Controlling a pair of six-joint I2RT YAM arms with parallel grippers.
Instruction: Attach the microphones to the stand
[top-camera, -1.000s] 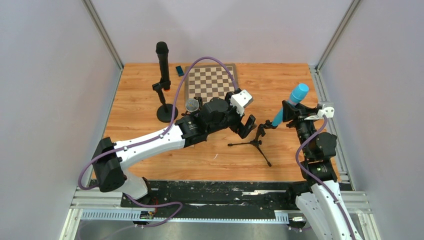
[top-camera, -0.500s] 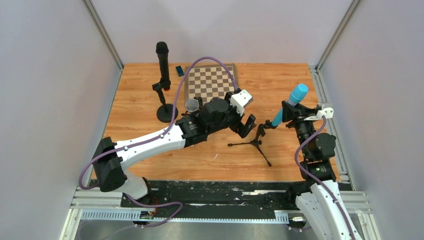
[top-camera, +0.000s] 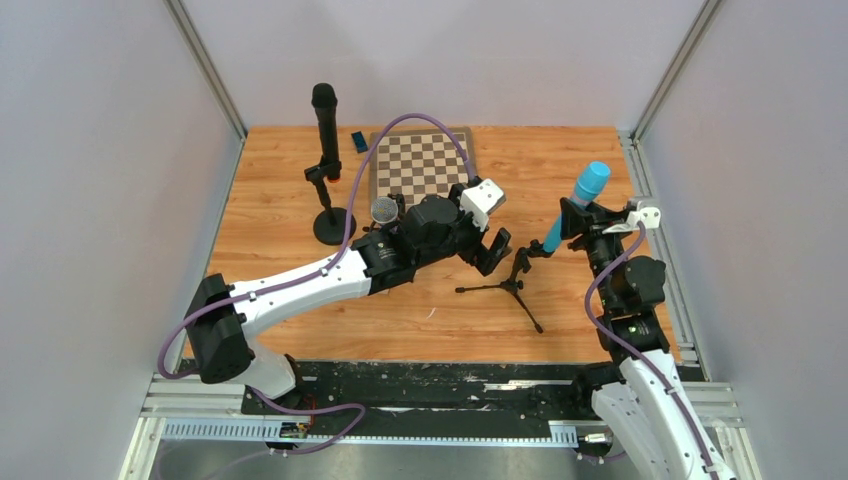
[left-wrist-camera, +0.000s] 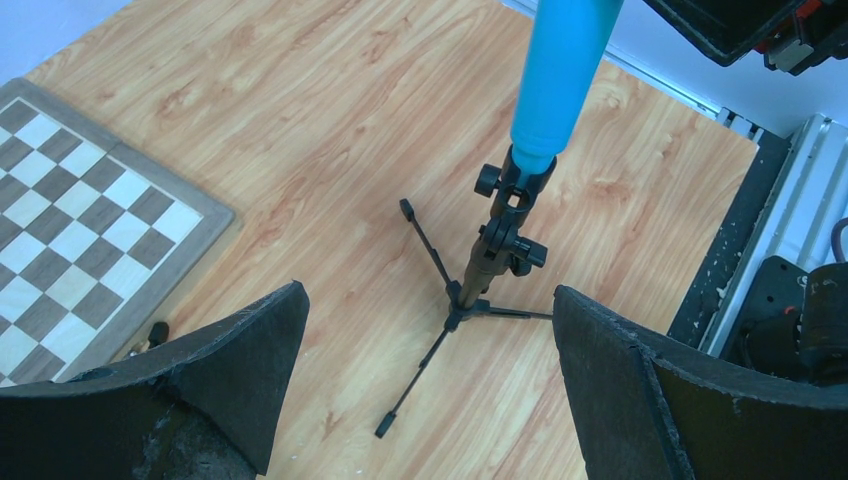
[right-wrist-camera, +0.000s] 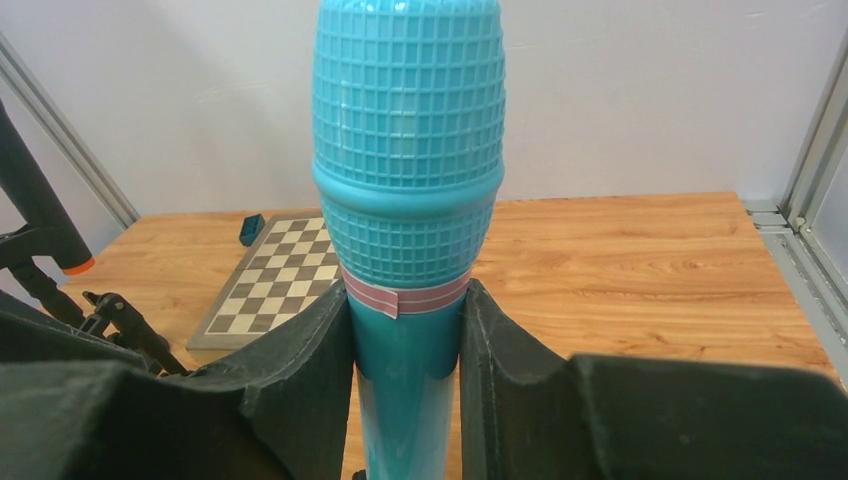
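My right gripper has tipped the light blue microphone more upright; pinched firmly, its tail meets the tripod stand at the clip. Left gripper hovers spread beside. Seating step: next I'd press straight down.

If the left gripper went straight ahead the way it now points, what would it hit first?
Probably the small tripod stand, which sits centred between the left gripper's open fingers in its wrist view. How far off it is remains unclear.

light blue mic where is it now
Top view: the light blue mic is right of centre, held in the right gripper, lower end at the top of the tripod stand.
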